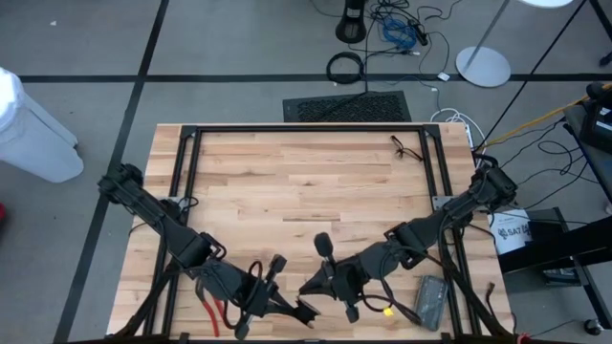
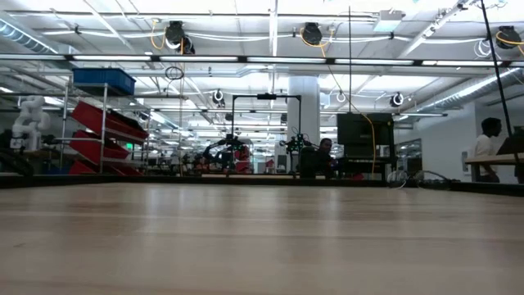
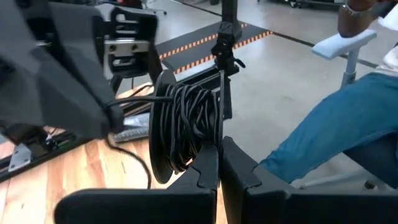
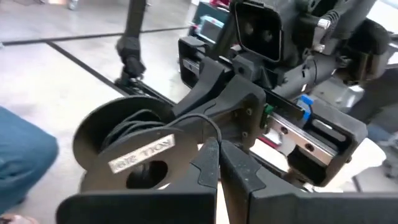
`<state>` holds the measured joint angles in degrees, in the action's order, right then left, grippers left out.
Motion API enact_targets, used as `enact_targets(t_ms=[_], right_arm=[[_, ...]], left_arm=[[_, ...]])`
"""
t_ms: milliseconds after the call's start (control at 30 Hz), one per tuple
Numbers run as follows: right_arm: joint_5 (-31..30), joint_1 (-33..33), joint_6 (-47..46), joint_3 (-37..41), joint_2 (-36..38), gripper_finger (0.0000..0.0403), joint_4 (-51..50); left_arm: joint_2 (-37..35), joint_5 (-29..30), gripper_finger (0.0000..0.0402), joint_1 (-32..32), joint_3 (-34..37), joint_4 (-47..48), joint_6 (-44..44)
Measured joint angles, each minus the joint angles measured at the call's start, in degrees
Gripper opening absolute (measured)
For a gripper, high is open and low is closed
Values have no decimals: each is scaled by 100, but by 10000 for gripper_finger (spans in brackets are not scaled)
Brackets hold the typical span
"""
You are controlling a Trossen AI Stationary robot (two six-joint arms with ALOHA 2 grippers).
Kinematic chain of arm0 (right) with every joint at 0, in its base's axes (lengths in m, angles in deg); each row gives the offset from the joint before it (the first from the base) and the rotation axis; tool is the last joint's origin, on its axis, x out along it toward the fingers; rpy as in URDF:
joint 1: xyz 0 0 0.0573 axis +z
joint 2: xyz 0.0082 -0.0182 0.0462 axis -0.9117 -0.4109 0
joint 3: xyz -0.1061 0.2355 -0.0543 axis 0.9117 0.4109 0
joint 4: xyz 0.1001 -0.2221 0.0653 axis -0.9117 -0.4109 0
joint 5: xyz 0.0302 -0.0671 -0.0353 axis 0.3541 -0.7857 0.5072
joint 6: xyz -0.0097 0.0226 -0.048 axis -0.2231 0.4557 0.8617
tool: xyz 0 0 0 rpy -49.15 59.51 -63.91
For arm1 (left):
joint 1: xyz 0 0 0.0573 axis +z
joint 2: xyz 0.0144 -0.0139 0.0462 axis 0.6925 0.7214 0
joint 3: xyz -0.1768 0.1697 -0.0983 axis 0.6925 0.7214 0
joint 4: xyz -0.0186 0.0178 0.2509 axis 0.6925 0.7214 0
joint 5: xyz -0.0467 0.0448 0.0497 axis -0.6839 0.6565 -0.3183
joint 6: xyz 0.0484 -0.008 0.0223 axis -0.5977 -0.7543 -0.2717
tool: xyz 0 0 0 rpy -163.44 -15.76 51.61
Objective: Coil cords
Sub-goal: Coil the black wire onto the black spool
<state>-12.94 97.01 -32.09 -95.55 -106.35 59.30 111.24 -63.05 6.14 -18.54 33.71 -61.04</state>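
Left wrist view: the jaws of the left gripper (image 3: 219, 149) are shut, tips together. Directly beyond them, at frame centre, the black cord (image 3: 186, 124) is seen wound on a dark spool (image 3: 160, 134). Whether a strand is pinched cannot be told.

In the right wrist view the right gripper (image 4: 214, 146) is likewise closed, tips to the right of the labelled flange at centre left.

From above, both grippers are found together at the bottom centre of the bench (image 1: 287, 182), with red-handled pliers (image 1: 210, 313) to the lower left.

The spool's axle is judged to point towards the right gripper and to lie crosswise to the left one; the left one is nearer.
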Motion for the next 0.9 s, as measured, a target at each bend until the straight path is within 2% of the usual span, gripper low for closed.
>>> enact_targets(t_ms=[233,533,733,900], right_arm=[[341,-168,-420,2,0,2,-9],[1013,-429,-942,2,0,25,-86],[1090,-483,-1131,4,21,39,-281],[1231,-570,-1585,4,26,57,-820]], left_arm=[[118,-39,2,4,-4,-230,-482],[129,-71,2,-26,-4,-643,-749],[129,-90,2,-37,-4,-715,-757],[129,-88,2,-37,-4,-934,-849]])
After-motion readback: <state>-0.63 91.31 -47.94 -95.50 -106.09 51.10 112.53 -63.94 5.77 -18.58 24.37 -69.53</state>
